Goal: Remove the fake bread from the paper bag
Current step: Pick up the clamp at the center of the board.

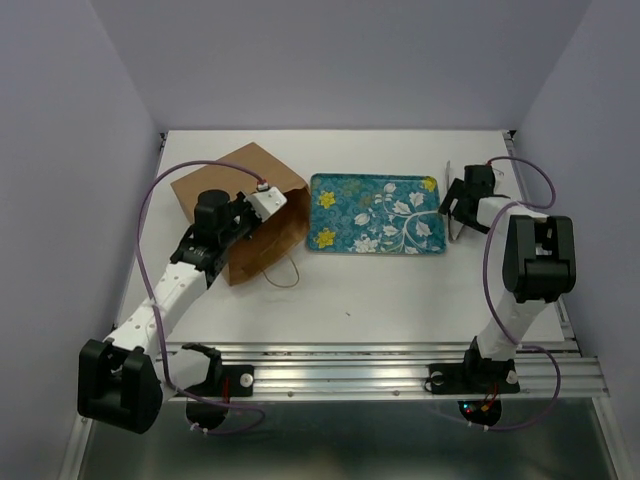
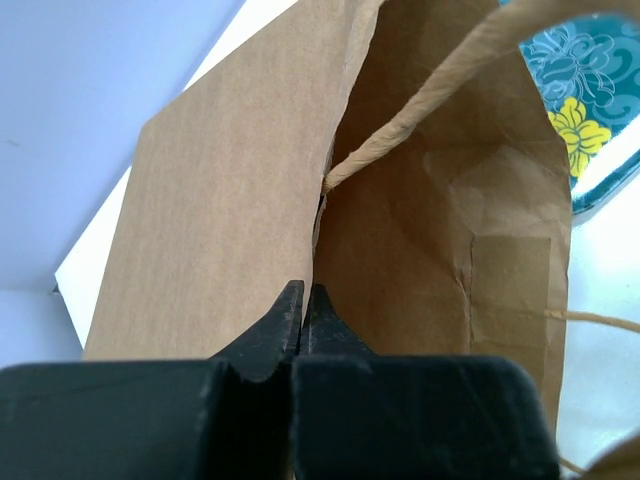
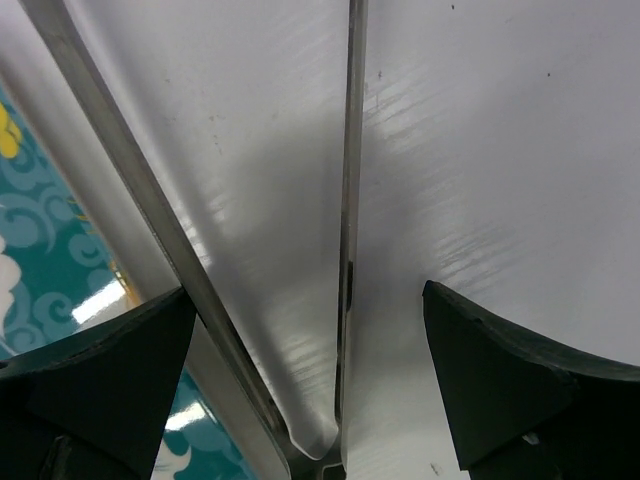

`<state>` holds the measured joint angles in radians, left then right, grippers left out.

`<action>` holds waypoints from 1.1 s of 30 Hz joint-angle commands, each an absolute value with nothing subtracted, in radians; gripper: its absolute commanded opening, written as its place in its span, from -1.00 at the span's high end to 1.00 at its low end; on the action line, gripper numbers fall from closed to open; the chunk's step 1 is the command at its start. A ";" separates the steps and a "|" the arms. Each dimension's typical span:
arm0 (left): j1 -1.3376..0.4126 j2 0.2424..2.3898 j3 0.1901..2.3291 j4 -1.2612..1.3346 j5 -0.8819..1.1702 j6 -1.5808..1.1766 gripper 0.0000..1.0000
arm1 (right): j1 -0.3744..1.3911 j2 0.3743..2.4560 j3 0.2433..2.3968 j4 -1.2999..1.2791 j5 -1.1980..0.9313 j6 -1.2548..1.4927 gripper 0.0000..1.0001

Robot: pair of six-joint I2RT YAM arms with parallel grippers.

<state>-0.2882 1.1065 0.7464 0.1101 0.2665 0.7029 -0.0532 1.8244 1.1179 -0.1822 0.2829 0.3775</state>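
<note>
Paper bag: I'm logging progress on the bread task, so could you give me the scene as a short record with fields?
paper bag: lying on its side on the table, mouth toward the tray
left gripper: shut, pinching the rim of the bag's mouth
fake bread: none in view; the part of the bag's inside that shows holds none
tray: teal with flowers, just right of the bag's mouth
right gripper: open, at the tray's right edge, holding nothing
task state: no bread seen taken out yet
</note>
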 commanded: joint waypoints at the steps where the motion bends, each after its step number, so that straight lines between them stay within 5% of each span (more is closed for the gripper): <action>1: -0.288 1.043 0.721 0.199 0.291 0.716 1.00 | -0.060 1.868 1.166 -0.150 0.331 0.377 -1.00; 8: -0.287 0.996 0.696 0.221 0.302 0.718 1.00 | -0.069 1.928 1.206 -0.150 0.305 0.350 -0.96; 16: -0.287 1.009 0.719 0.195 0.293 0.703 1.00 | -0.069 1.870 1.177 -0.141 0.354 0.344 -0.09; 19: -0.287 1.011 0.724 0.193 0.293 0.693 1.00 | -0.069 1.832 1.155 -0.127 0.374 0.342 0.06; 33: -0.285 1.066 0.764 0.190 0.299 0.655 1.00 | -0.069 1.410 1.059 -0.141 0.145 0.325 0.12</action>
<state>-0.2878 1.0622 0.7074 0.1421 0.2813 0.6754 -0.0601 1.5269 1.0855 -0.1715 0.2737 0.3363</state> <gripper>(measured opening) 0.036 0.448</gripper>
